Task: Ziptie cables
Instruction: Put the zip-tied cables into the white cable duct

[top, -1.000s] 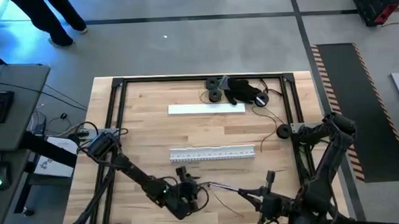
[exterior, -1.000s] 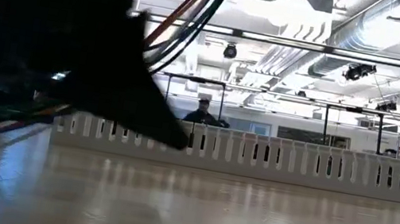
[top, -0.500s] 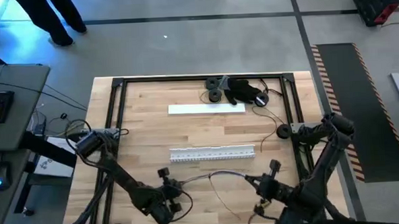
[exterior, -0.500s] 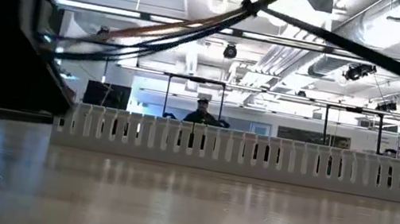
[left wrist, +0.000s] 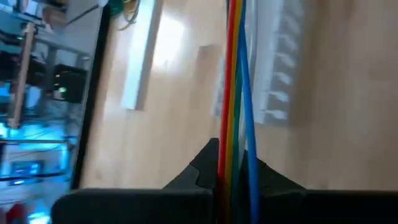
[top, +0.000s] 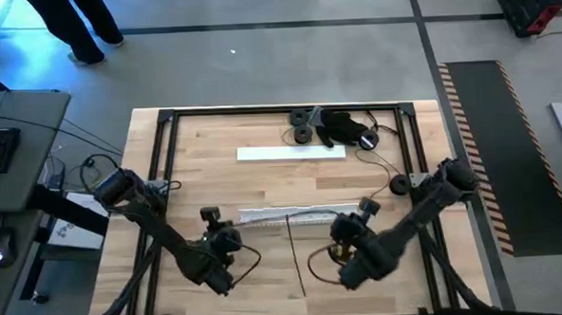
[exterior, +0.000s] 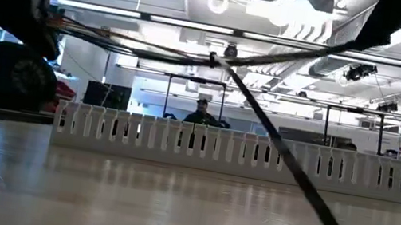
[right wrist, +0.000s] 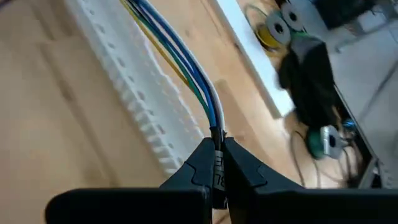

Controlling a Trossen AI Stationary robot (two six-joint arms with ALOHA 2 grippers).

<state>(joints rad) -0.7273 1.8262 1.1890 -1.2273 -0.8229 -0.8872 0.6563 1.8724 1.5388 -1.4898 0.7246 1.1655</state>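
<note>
Now the cables (top: 288,217) run as a taut bundle between the two grippers, stretched above the near half of the table (top: 263,182), just over the white slotted strip (top: 301,215) that lies across its middle. From a zip tie (exterior: 212,59) partway along the bundle, one stiff dark strand (top: 295,257) slopes down toward the near edge.

From the left wrist, red, yellow, green and blue wires (left wrist: 235,93) are pinched between the fingers of the left gripper (left wrist: 227,171), which are narrowed onto them. From the right wrist, the right gripper (right wrist: 216,163) has its fingers nearly closed around the end of the bundle, where white, blue, green and yellow wires (right wrist: 180,59) meet a labelled sleeve.

From above, the left gripper (top: 215,238) sits toward the near left part of the table and the right gripper (top: 353,228) toward the near right.

A flat white strip (top: 290,153) lies nearer the far edge, and beyond it sit dark spools (top: 304,124) and a black glove (top: 342,128).
</note>
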